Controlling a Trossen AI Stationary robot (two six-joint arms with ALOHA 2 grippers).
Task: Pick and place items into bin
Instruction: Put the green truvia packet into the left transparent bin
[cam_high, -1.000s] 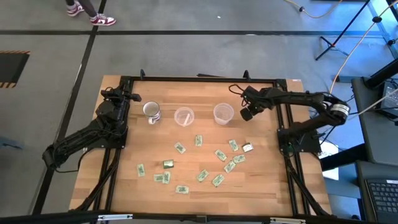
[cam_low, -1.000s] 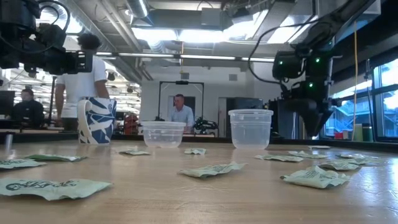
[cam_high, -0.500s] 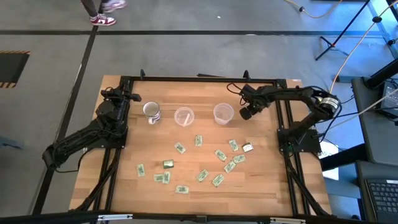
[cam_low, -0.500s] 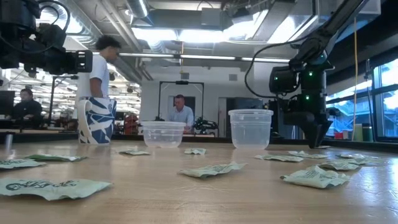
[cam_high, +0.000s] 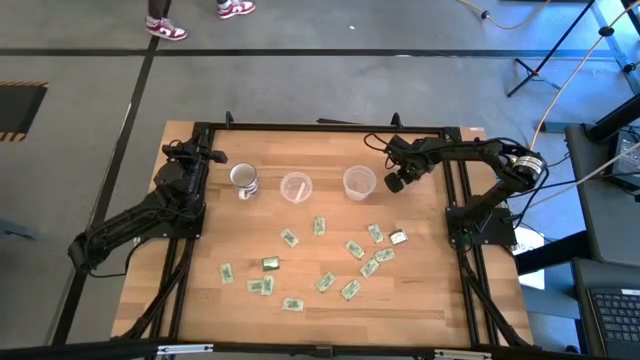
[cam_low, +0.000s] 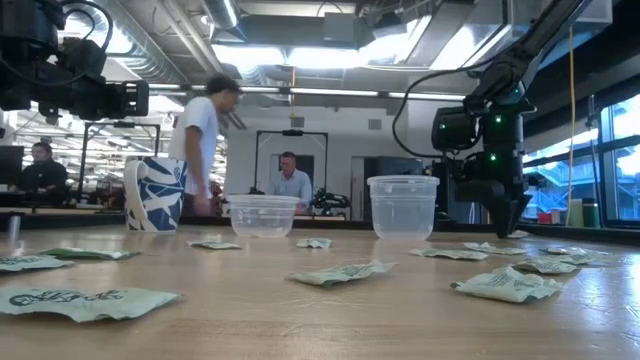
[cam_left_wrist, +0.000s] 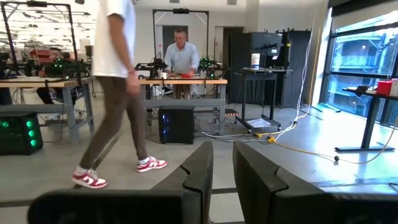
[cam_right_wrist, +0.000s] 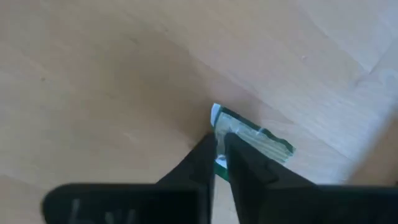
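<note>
High view: the right gripper (cam_high: 396, 183) hangs just right of the rightmost clear cup (cam_high: 359, 182); loose packets (cam_high: 324, 282) lie scattered nearer on the table (cam_high: 430, 300). The left gripper (cam_high: 214, 157) waits far left by the mug (cam_high: 244, 180).

Right wrist view: fingers pinched together on a green-and-white packet (cam_right_wrist: 258, 142) above the wood.

Left wrist view: fingers nearly together, holding nothing.

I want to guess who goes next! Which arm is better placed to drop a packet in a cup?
Right. Its claw pinches a packet right beside the clear cup; the left claw waits near the table's back left corner.
</note>
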